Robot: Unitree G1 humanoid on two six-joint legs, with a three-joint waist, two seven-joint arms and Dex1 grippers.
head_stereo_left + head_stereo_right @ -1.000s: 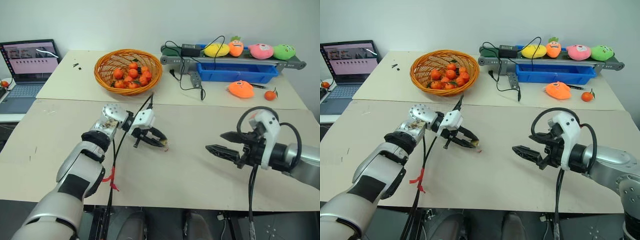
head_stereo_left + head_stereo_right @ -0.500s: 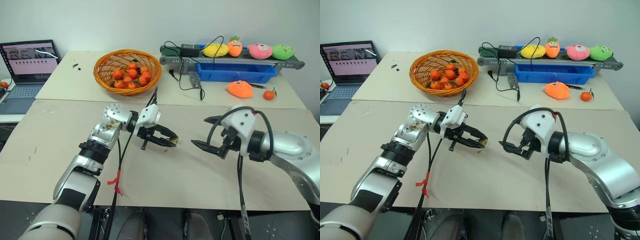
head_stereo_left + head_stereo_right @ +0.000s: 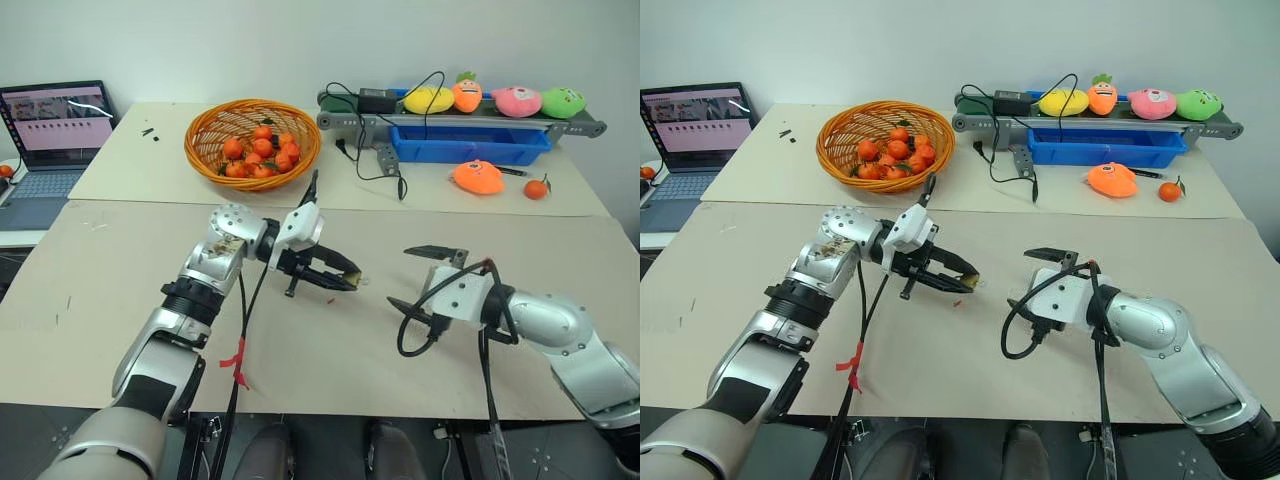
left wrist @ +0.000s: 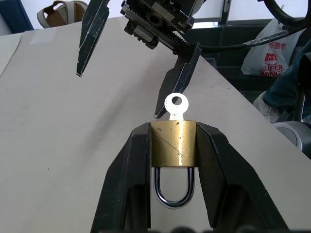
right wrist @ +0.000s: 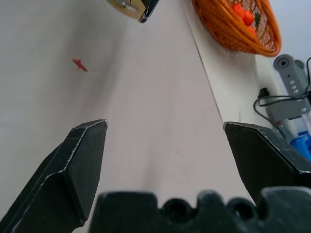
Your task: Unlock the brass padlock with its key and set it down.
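1. Nearest, the front edge of the near table (image 3: 330,385): bare beige board on both sides of the arms, with a small red mark (image 5: 79,64) on it below the left gripper.
2. Right gripper (image 3: 412,277): raised over the board, right of centre, jaws spread wide with nothing between them, tips aimed toward the left gripper and just short of it.
3. Left gripper (image 4: 172,145): clamped on the brass padlock (image 4: 173,149), one black finger (image 4: 127,182) on each side face of the body. The padlock hangs in the air above the middle of the near table, silver shackle toward the wrist.
4. The key (image 4: 175,105): seated in the padlock's far face, its round holed head sticking out toward the right gripper.
5. Seam where the near table meets the far table (image 3: 130,165): open board on either side.
6. Far table, left: an orange wicker basket (image 3: 252,143) of small oranges; beyond that table's left edge, an open laptop (image 3: 55,125).
7. Far table, right: a blue tray (image 3: 470,145), black cables, plush toys (image 3: 478,177) and one loose orange (image 3: 536,189).
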